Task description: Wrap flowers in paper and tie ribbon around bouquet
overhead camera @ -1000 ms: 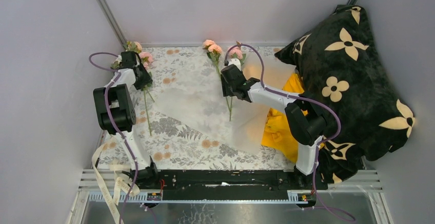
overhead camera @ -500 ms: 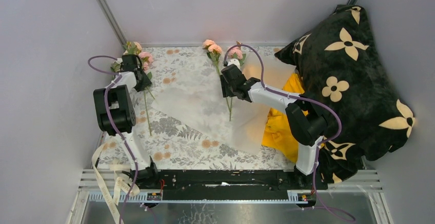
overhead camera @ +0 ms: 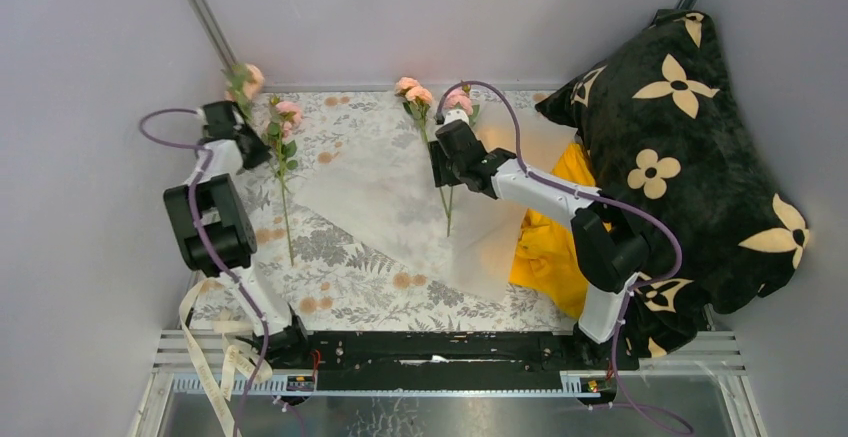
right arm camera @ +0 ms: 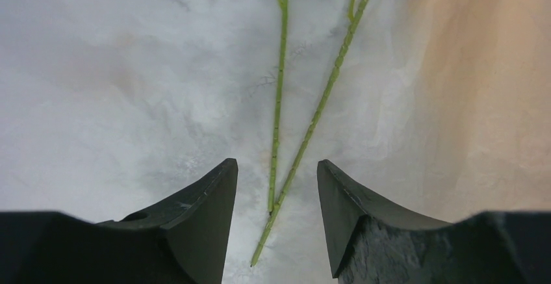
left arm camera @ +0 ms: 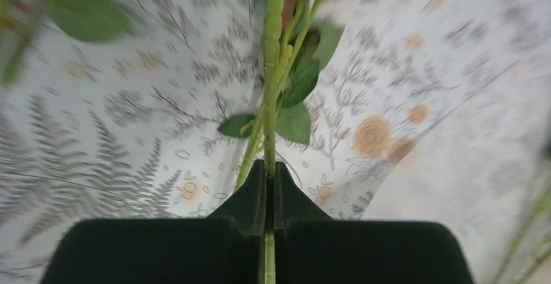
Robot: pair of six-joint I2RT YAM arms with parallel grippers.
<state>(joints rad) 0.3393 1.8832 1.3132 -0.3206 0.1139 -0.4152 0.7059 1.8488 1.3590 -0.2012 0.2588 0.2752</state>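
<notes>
The left arm stands folded by the left wall, forearm stretched toward the far left corner. The left gripper (left arm camera: 269,172) is clenched on one flower (overhead camera: 248,77), its jaws pressed together with the thin green stem pinched between them. That stem runs straight out ahead of the fingers with leaves on either side. The pink bloom sits by the corner post, pointing to the far side. A second flower (overhead camera: 287,111) lies just beside it on the cloth (overhead camera: 350,277), bloom far, stem running toward the near edge. The right arm reaches from its base across to the middle of the table, its wrist bent down over the paper (overhead camera: 385,199). The right gripper (right arm camera: 277,167) hangs released, fingers apart, above two stems (right arm camera: 279,89) lying on the paper. These run lengthwise far to near, their cut ends close together between the fingers in the wrist view and their blooms at the table's far edge. The ribbon (overhead camera: 204,353) hangs off the near left corner.
</notes>
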